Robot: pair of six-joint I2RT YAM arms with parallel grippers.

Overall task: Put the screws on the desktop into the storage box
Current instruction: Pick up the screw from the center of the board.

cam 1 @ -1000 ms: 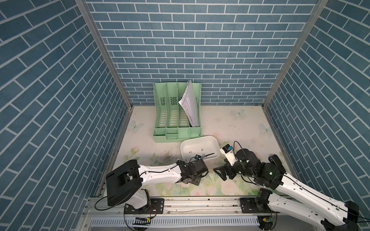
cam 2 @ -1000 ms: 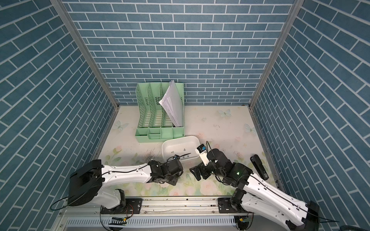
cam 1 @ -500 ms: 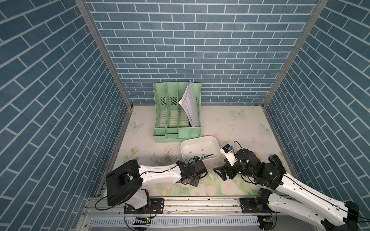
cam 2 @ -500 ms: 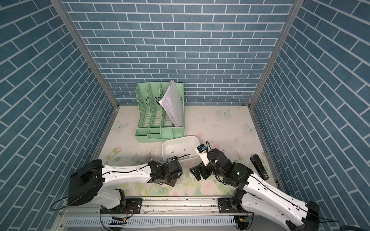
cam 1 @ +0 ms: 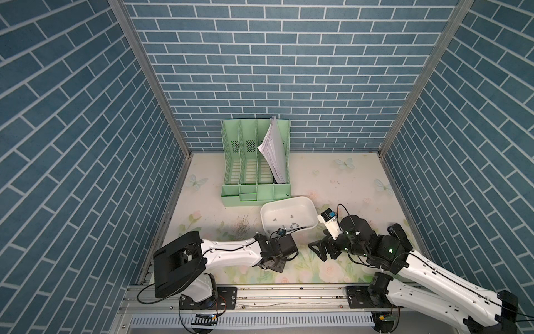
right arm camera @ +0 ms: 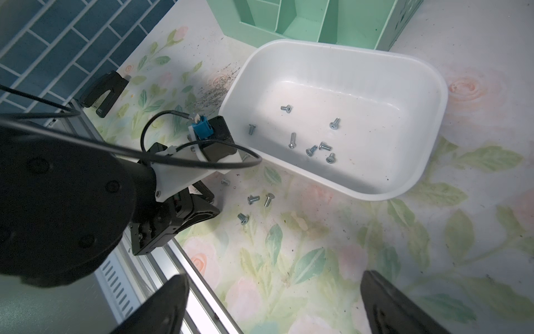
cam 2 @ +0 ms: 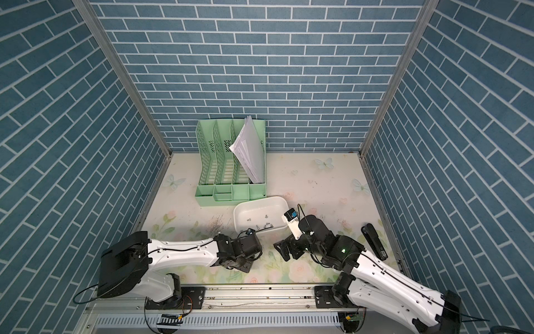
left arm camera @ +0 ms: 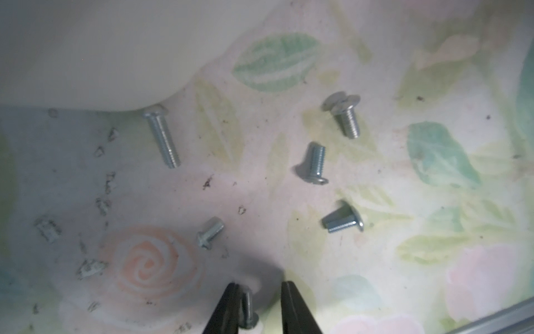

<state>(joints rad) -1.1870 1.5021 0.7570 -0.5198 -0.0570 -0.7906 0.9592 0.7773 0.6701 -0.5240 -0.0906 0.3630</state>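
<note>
Currently, left gripper point(left arm camera: 258, 286): jaws slightly parted around one screw point(left arm camera: 248, 307), touching one finger point(left arm camera: 228, 306).
Right gripper point(right arm camera: 274, 306): spread wide, empty.
Box point(right arm camera: 419, 95): ahead of right gripper, screws point(right arm camera: 311, 150) inside.

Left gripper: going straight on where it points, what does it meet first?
Left gripper would likely meet the screw between its fingers first, then the desktop just beneath; depth is unclear.

Mint-green file organiser point(cam 1: 254, 197), leaning papers point(cam 1: 275, 150)
</note>
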